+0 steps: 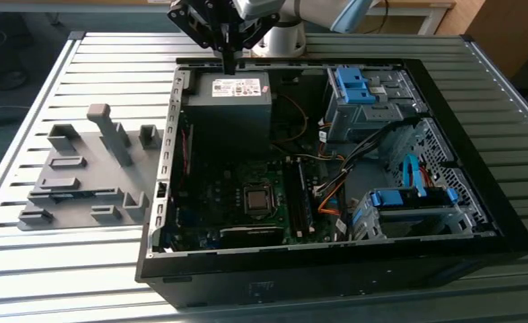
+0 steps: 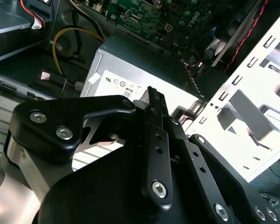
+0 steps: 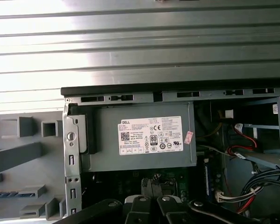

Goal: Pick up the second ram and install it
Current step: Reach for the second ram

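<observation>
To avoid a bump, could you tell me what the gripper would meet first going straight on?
Probably the top of the power supply; the gripper hangs above it, though depth is unclear.

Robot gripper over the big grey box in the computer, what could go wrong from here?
The black gripper hangs over the grey metal power supply box; dropping straight down, it might bump it. Loose orange and black cables lie beside the long memory slots and could snag anything reaching in there.
</observation>
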Robot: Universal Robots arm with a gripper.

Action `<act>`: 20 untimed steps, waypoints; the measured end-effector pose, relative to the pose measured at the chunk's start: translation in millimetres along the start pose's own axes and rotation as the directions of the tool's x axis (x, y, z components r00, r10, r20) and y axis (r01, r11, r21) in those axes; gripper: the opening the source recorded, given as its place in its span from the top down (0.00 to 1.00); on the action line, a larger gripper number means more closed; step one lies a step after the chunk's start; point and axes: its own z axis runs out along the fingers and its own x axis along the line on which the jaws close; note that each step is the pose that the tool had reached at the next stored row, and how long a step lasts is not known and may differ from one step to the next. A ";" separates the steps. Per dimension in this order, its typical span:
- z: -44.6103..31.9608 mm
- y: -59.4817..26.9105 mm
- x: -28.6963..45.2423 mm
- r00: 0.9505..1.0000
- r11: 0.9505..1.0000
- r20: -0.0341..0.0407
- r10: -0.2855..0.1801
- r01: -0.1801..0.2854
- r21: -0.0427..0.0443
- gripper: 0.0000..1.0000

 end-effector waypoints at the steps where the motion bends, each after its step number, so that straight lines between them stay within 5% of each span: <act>1: 0.0 0.0 0.4 1.000 1.000 0.000 0.000 0.000 0.000 0.89; 20: -0.2 -1.1 14.5 1.000 1.000 0.000 0.000 0.000 0.000 0.89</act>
